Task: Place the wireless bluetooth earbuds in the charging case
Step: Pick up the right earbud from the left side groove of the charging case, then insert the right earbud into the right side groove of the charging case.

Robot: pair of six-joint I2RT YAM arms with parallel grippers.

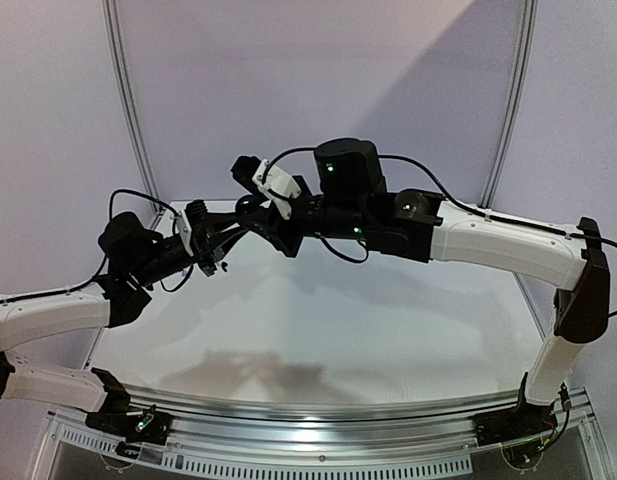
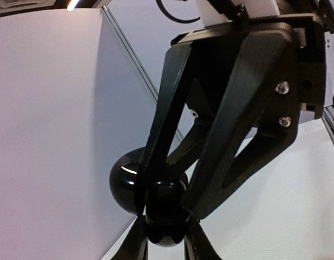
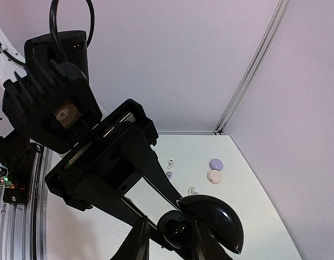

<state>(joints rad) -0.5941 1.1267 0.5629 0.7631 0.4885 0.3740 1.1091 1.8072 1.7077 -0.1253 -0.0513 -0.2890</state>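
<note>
Left gripper (image 2: 165,241): one, clamped on your one black charging case (image 3: 216,218), which has its lid open. Right gripper (image 3: 172,242): one, fingers parted a little, tips straddling the case's base cup; you cannot tell whether a bud sits inside. Beyond those tips, on the table (image 3: 248,211): two white earbuds (image 3: 170,162) and one lavender one, loose. Right of them: one lavender puck (image 3: 215,162), one cream puck (image 3: 214,176).
</note>
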